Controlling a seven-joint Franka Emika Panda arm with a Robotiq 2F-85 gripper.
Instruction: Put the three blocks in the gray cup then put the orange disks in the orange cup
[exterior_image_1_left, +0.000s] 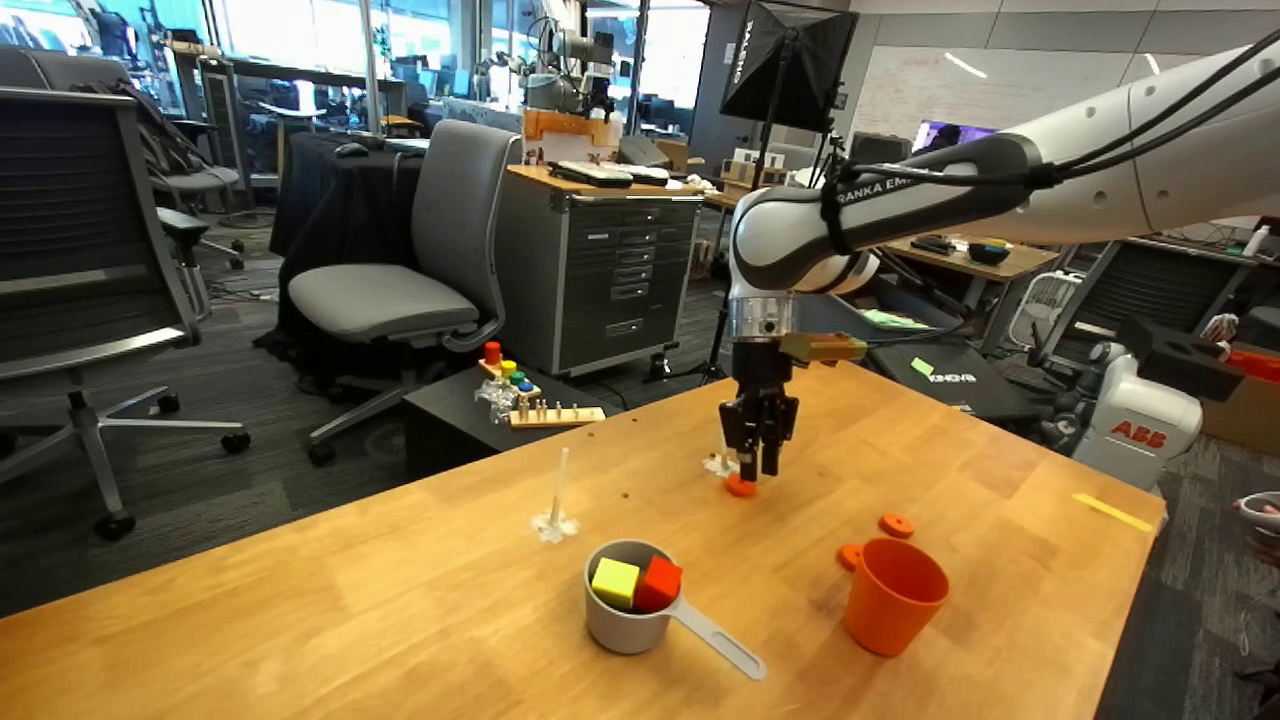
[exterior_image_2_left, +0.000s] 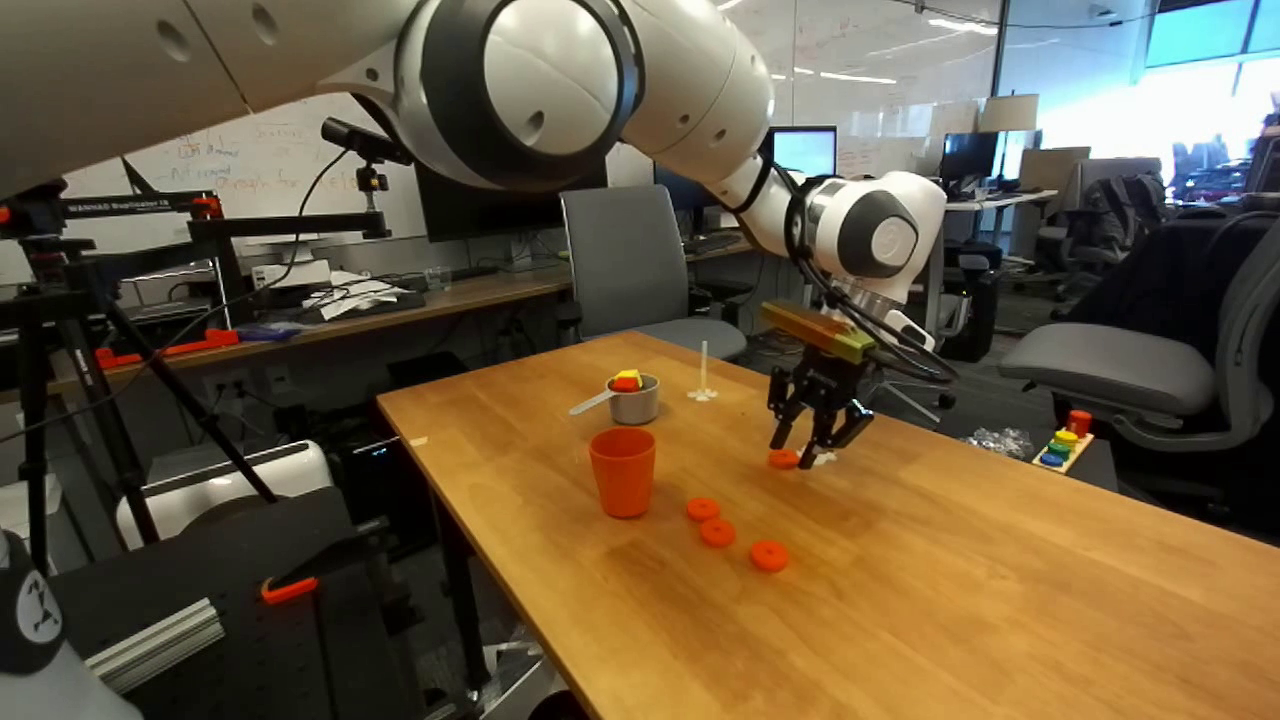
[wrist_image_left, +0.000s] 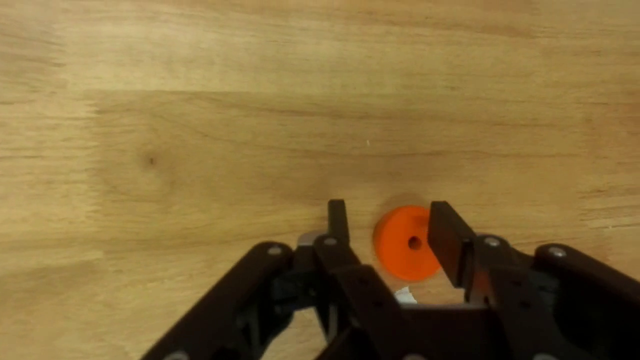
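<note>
- Nearest in an exterior view, it's the gray cup (exterior_image_1_left: 618, 630): matte, short and round, straight handle stretching near and right, leaving the mouth clear for drops.
- Tucked inside, a yellow-green block (exterior_image_1_left: 615, 582) and a red block (exterior_image_1_left: 660, 585), flat-faced and crisp-edged, corralled by the wall; a third block doesn't show, perhaps hidden underneath.
- Over to its right, the orange cup (exterior_image_1_left: 885, 620) stands upright, tapered, handleless, plastic-looking, mouth up to catch whatever comes.
- Farther back, clearest from the wrist, the end effector (wrist_image_left: 388, 217) points down with fingers spread, an orange disk (wrist_image_left: 402, 250) lying flat on the wooden worktop (wrist_image_left: 250, 165) between them. Nothing pinched!
- Look closely: that disk sits nearer the finger on the right of the wrist view; touching or not, I can't tell.
- Why straddle it? A flat piece offers only its low round rim to squeeze, so I'd call this set-up for a grasp; a nudge right would centre it.
- Three more disks (exterior_image_2_left: 717, 532), smooth and puck-shaped, lie right of the orange cup in an exterior view, so plenty of disk work looks left.
</note>
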